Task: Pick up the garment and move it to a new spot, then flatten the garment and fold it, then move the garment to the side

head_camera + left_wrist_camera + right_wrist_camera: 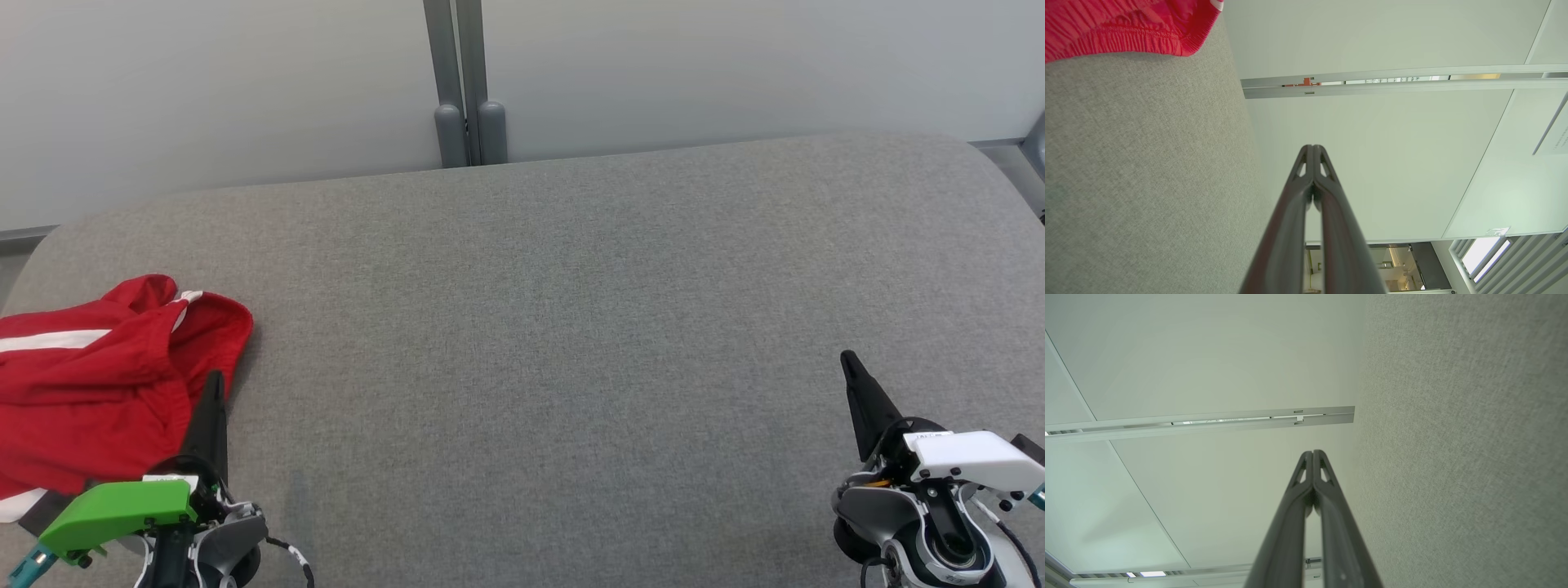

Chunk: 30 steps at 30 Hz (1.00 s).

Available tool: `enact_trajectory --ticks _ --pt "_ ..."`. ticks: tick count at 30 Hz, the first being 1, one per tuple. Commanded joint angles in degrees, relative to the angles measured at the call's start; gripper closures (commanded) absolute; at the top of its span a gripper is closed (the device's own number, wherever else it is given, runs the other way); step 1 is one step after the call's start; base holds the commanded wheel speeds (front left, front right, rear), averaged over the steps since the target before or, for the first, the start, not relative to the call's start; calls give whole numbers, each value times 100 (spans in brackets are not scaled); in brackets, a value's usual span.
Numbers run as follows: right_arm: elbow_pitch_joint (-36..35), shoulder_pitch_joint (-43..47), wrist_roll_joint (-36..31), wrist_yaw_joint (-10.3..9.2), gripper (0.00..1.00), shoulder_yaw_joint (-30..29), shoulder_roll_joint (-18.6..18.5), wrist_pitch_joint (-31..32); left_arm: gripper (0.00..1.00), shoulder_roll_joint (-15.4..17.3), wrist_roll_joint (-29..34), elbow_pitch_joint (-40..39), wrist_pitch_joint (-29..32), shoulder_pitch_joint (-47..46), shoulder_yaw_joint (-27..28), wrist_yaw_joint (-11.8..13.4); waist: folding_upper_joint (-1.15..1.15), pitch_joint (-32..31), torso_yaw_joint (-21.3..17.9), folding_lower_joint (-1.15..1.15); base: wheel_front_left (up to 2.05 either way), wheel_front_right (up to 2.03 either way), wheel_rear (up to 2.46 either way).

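The left gripper [215,377] has its two dark fingers pressed together tip to tip, with nothing between them. The right gripper [847,358] is closed the same way and is also empty. Both point away from the robot across the grey padded surface [531,327] towards the pale wall panels [245,82] and the grey post [465,82].

The red garment [106,384] lies crumpled on the surface at the outer side of the left gripper, spreading from just beside the fingers out to that gripper's left and past the edge of the head view. The fingers cross its nearest fold in that view, and I cannot tell whether they touch the cloth. Its long axis runs crosswise to the fingers, left to right, and a white stripe [53,340] on it follows the same line. Its rounded, open end with a gathered elastic hem [1147,43] faces inward, towards the right gripper, and lies slightly ahead of the left fingertips. In the left wrist view that hem sits ahead of the tips and off to one side, apart from them.

The right gripper is well apart from the garment, with bare grey surface ahead of it and beside it
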Motion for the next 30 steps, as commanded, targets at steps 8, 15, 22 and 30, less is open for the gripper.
enact_trajectory --ticks 8,15,22,30 --pt "8 -71 -34 5 100 -11 0 22 100 6 -6 11 20 -70 8 -37 0 0 0 0 0 0 0" --pt "8 -71 -34 5 100 -11 0 22 100 6 -5 11 19 -70 8 -37 0 0 0 0 0 0 0" --pt "8 -71 -34 5 100 -11 0 22 100 6 -5 11 19 -70 8 -37 0 0 0 0 0 0 0" --pt "87 127 30 -1 0 64 41 -51 0 -32 3 107 -97 121 -94 6 0 3 7 0 0 0 0"
